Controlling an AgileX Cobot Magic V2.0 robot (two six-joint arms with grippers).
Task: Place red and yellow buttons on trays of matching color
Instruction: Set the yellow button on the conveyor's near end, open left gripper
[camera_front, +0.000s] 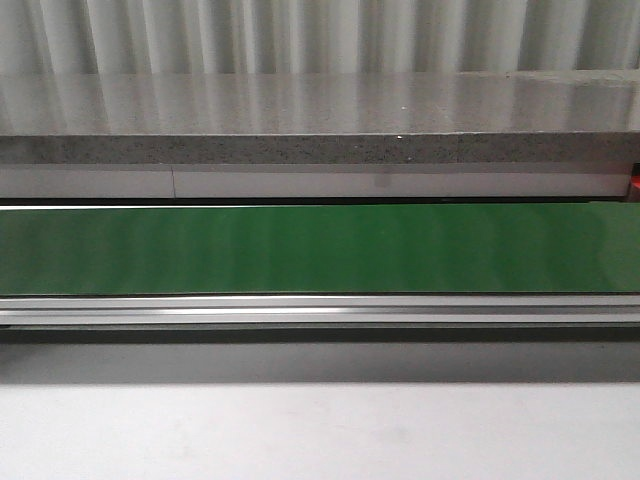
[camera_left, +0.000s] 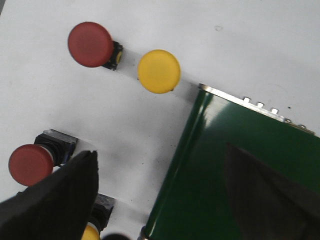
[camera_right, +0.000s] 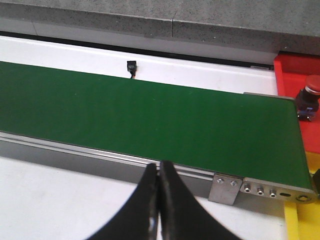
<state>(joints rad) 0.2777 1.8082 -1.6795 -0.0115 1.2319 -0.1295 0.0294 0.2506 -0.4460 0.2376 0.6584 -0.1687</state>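
Observation:
In the left wrist view several buttons lie on the white table beside the belt's end: a red button (camera_left: 90, 44), a yellow button (camera_left: 159, 71), a second red button (camera_left: 31, 164) and a yellow one (camera_left: 90, 233) mostly hidden behind a finger. My left gripper (camera_left: 160, 150) is open and empty, one finger over the table and the other over the belt. My right gripper (camera_right: 159, 165) is shut and empty, in front of the belt's rail. Past the belt's end a red tray (camera_right: 289, 70) holds a red button (camera_right: 312, 86). A yellow tray (camera_right: 300, 225) shows at the corner.
A green conveyor belt (camera_front: 320, 248) with a metal rail (camera_front: 320, 310) runs across the table, with a grey stone ledge (camera_front: 320, 148) behind it. A small black sensor (camera_right: 131, 67) sits on the white strip beyond the belt.

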